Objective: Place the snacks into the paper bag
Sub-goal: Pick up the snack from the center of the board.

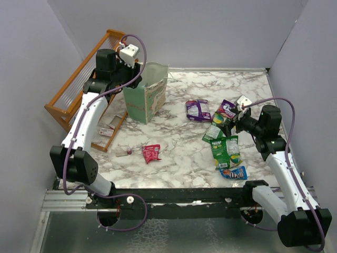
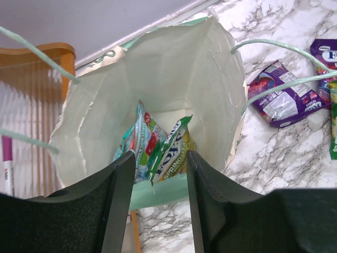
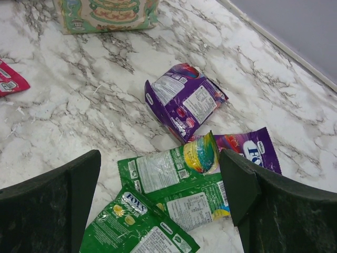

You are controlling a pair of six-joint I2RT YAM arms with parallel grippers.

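left gripper (image 2: 158,158) above the paper bag (image 2: 174,68) at frame centre, jaws partly apart, gripping nothing, two snack packets (image 2: 141,137) inside, half hidden behind its fingers (image 2: 116,205), right gripper (image 3: 159,155) wide apart, empty, over green packets (image 3: 152,176) cut off at lower edge

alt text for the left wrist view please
The left gripper hangs open and empty above the open paper bag, where a teal packet and a yellow-green packet lie at the bottom. A purple packet lies on the marble table to the right; an orange rack stands at left.
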